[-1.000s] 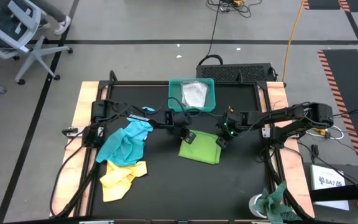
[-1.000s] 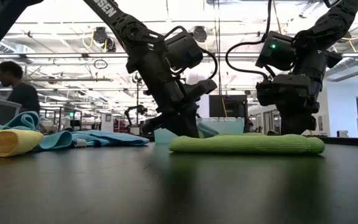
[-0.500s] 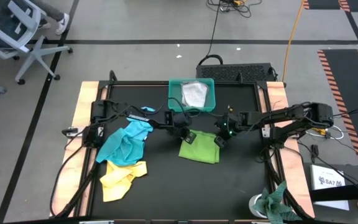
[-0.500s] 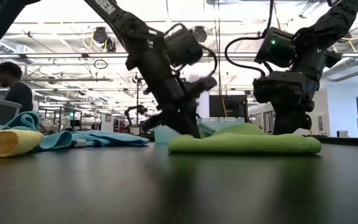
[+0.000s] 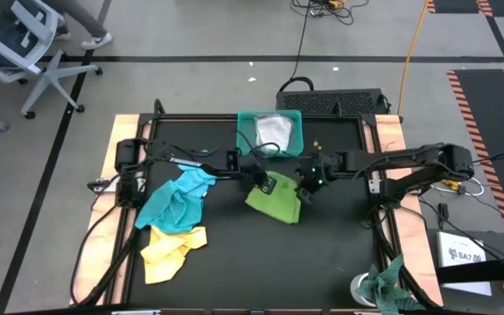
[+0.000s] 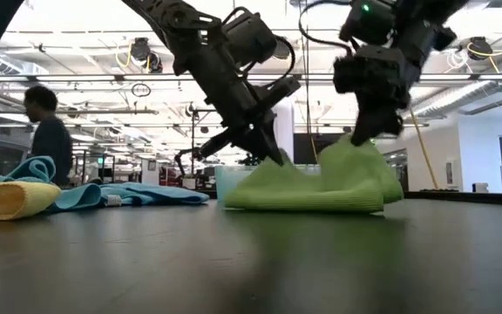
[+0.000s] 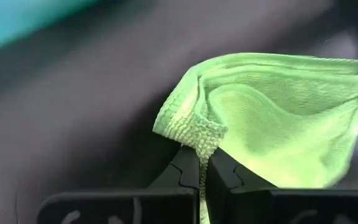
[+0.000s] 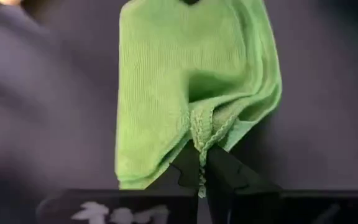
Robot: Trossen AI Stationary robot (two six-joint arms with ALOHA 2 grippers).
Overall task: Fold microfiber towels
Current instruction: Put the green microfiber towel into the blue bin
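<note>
Lime towel [image 6: 308, 185] far corners now lifted, left claw [image 7: 202, 163], right claw [image 8: 201, 158] pinching them

The lime green towel [image 5: 274, 199] sits at frame centre on the counter, partly folded, two corners lifted off the surface into peaks. A turquoise towel [image 5: 178, 198] lies crumpled at centre left, overlapping a rumpled yellow towel [image 5: 170, 250] at lower left.

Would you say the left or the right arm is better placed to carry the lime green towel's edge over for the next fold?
Probably neither alone: the left hand and right hand each pinch a lifted corner of the lime green towel.
</note>
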